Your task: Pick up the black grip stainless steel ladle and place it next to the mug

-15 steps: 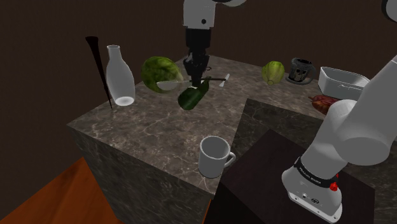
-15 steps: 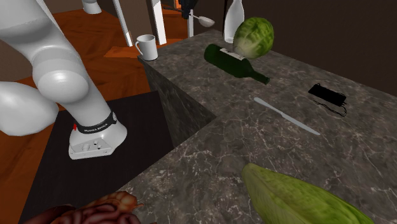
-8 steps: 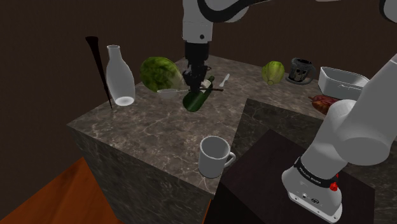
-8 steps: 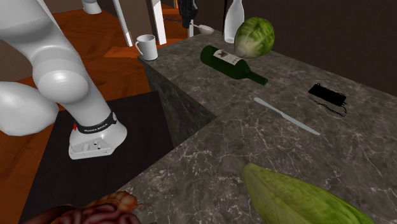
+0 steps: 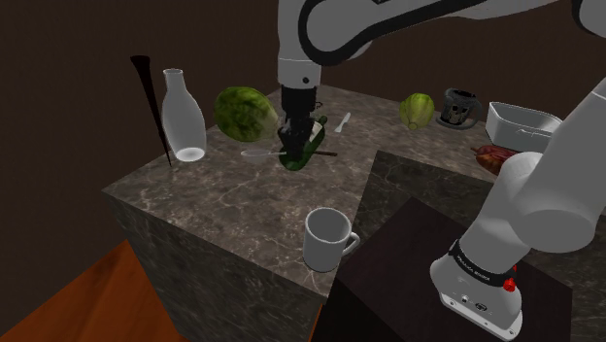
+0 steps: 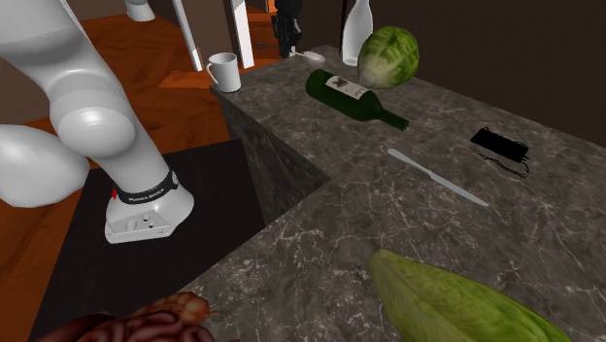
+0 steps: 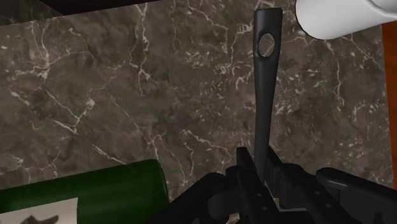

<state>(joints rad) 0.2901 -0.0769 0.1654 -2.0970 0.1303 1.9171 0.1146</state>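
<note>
My black gripper (image 5: 294, 139) is shut on the dark handle of the ladle (image 5: 256, 153), just beside the green bottle (image 5: 303, 152). The ladle's pale bowl (image 6: 314, 57) hangs low over the marble counter, beside the gripper (image 6: 288, 46). In the wrist view the two fingers (image 7: 245, 164) clasp the black handle (image 7: 262, 108), whose holed end points toward the white mug (image 7: 343, 16). The mug (image 5: 327, 237) stands at the counter's near corner, well apart from the ladle; in the second exterior view this mug (image 6: 223, 71) sits at the far corner.
A green cabbage (image 5: 244, 112) and a clear glass bottle (image 5: 182, 117) stand behind the ladle. A knife (image 6: 437, 177), a black flat object (image 6: 501, 147) and a big green vegetable (image 6: 456, 303) lie along the counter. The counter edge (image 5: 223, 248) drops to an orange floor.
The gripper has come down with the ladle, from well above the green bottle to just over the counter. The bottle shifted slightly; the mug stayed put.
</note>
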